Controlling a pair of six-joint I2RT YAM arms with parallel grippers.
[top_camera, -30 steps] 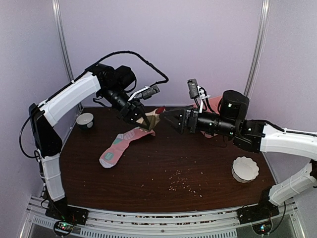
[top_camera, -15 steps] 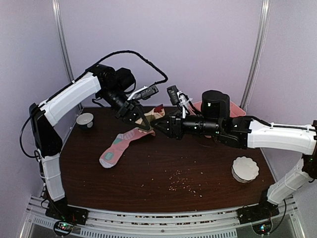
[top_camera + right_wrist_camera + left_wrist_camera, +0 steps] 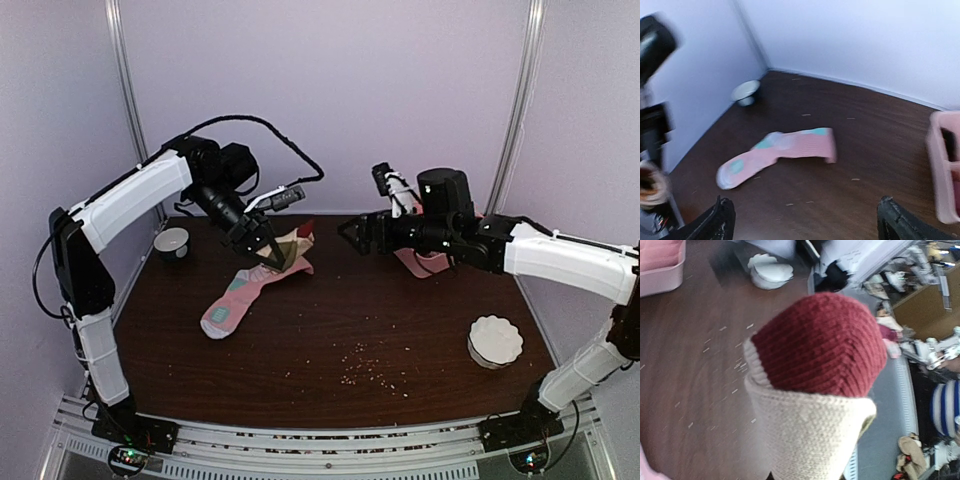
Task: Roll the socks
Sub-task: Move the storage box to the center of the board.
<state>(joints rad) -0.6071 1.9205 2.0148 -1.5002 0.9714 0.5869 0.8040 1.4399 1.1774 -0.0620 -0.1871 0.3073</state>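
Left gripper [image 3: 268,250] pinches beige sock [image 3: 296,244], upper centre | right gripper [image 3: 355,233] gapes wide, empty, to its right | pink sock [image 3: 240,297] lies diagonally, lower left, nearer left arm.

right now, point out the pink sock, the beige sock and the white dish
pink sock [image 3: 240,293] top view, mid-foot
beige sock [image 3: 815,365] left wrist view, maroon end
white dish [image 3: 495,340] top view, inside

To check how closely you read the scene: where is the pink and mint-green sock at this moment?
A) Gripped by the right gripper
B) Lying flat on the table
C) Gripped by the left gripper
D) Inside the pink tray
B: the pink sock lies stretched out on the table with no gripper on it. The left gripper holds the beige and maroon sock, and the right gripper is open and empty.
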